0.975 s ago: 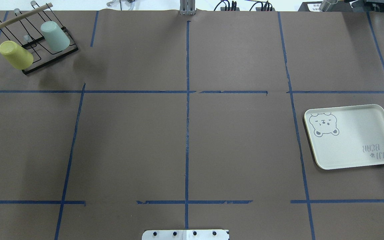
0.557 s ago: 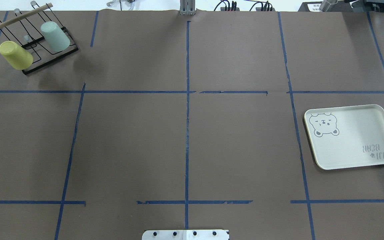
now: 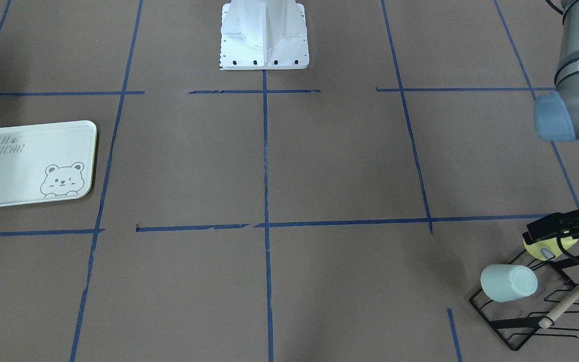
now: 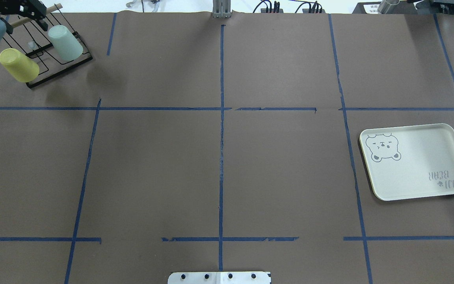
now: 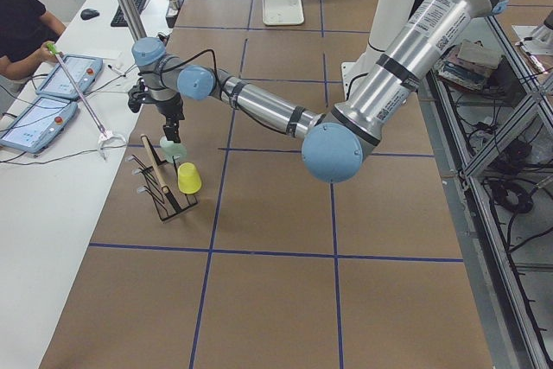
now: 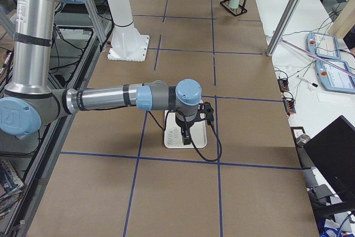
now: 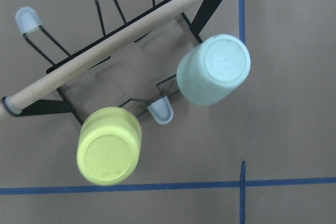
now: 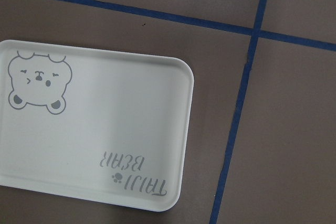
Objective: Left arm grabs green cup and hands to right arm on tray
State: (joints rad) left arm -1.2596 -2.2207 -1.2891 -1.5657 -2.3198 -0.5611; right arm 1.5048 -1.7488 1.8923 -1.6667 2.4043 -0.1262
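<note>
The green cup (image 4: 65, 42) hangs upside down, tilted, on a prong of a black wire rack (image 4: 59, 69) at the far left of the table; it also shows in the left wrist view (image 7: 212, 70) and the front view (image 3: 508, 283). My left gripper (image 4: 30, 14) hovers above the rack, close over the cups (image 5: 174, 127); it is open. The tray (image 4: 420, 157) lies flat and bare at the right side (image 8: 115, 129). My right gripper (image 6: 186, 134) hangs over the tray, seen only in the exterior right view, so its state is unclear.
A yellow cup (image 4: 19, 65) sits on the same rack beside the green one (image 7: 109, 145). A wooden dowel (image 7: 121, 35) runs across the rack's top. The white robot base plate (image 4: 219, 278) is at the near middle edge. Blue tape lines grid the brown table.
My left arm has come into the overhead view at the top left and now stands over the rack. The cups and the tray have not moved.
</note>
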